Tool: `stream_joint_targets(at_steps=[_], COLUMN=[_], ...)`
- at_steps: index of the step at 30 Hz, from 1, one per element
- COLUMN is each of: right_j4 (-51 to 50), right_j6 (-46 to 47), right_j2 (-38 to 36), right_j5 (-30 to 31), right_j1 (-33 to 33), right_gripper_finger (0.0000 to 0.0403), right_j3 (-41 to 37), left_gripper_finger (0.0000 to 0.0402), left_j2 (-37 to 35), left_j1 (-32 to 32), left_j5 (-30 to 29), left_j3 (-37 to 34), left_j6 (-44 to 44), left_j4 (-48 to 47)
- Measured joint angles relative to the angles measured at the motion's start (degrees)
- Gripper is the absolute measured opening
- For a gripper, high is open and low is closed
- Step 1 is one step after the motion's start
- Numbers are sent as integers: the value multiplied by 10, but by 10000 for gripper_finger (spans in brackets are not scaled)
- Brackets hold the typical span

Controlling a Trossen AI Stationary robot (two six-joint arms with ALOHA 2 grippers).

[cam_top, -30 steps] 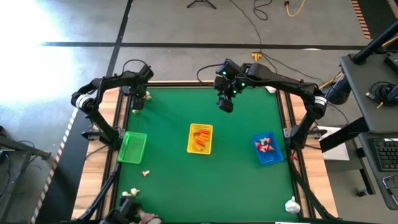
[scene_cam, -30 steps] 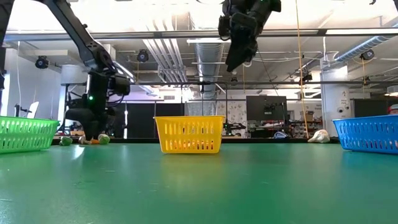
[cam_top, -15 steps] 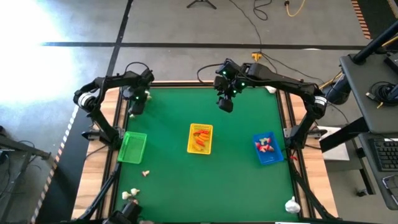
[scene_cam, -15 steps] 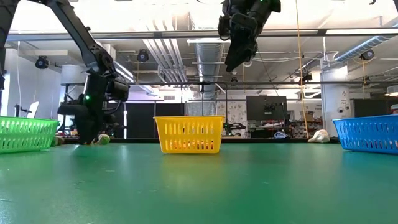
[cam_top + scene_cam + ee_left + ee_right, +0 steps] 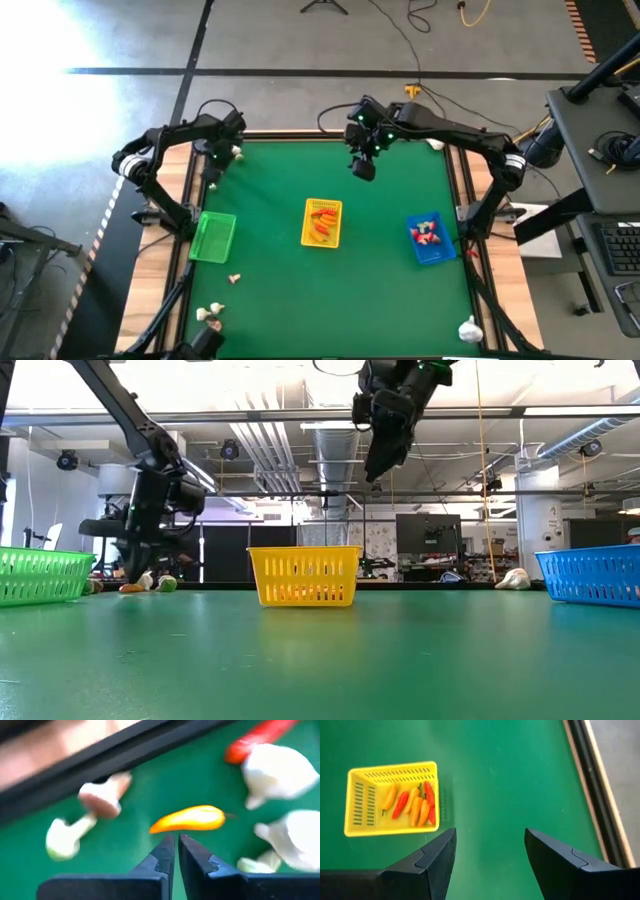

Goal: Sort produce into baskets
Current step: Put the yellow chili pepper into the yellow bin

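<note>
My left gripper (image 5: 175,845) (image 5: 212,172) hangs at the table's far left corner, pointing down, fingers shut with nothing between them. Its tips stand just short of an orange pepper (image 5: 187,818) lying on the green mat, seen in the low view as an orange piece (image 5: 130,588). Around it lie two mushrooms (image 5: 102,800), white garlic bulbs (image 5: 277,770) and a red pepper (image 5: 250,742). The green basket (image 5: 212,237), yellow basket (image 5: 321,222) and blue basket (image 5: 430,240) stand in a row across the middle. My right gripper (image 5: 490,855) (image 5: 362,168) waits open, high over the far middle.
The yellow basket holds orange and red peppers (image 5: 412,802); the blue one holds red-and-white pieces (image 5: 427,232). Loose pieces lie near the front left (image 5: 234,278) (image 5: 212,312), front right (image 5: 469,328) and far right (image 5: 434,144). A dark rail (image 5: 100,765) borders the mat beside my left gripper.
My left gripper has turned about its own axis and risen a little off the mat, shifting slightly toward the table's near side. An orange piece still shows on the mat below it. My right arm has kept still.
</note>
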Motion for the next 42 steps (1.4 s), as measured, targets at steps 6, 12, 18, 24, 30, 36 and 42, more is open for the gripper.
stream_joint_targets(at_steps=[6,12,18,24,30,36,42], right_j4=[-1,-1,-1,-1,-1,0,-25], right_j6=[9,20,37,64,89,108,124], right_j2=[0,0,0,0,0,0,0], right_j5=[-45,-55,-58,-58,-58,-58,-56], right_j1=[0,2,12,28,47,60,73], right_gripper_finger=[226,226,226,226,226,226,226], right_j3=[-31,-36,-36,-36,-36,-36,-37], left_gripper_finger=[28,75,143,162,162,162,162], left_j2=[0,0,13,34,65,120,188], left_j1=[2,-3,-36,-94,-78,-37,-28], left_j5=[-9,-15,-29,-49,-91,-89,-103], left_j3=[23,23,21,52,85,118,163], left_j6=[308,381,403,530,636,706,712], left_j4=[-3,-15,3,-20,-102,-98,-125])
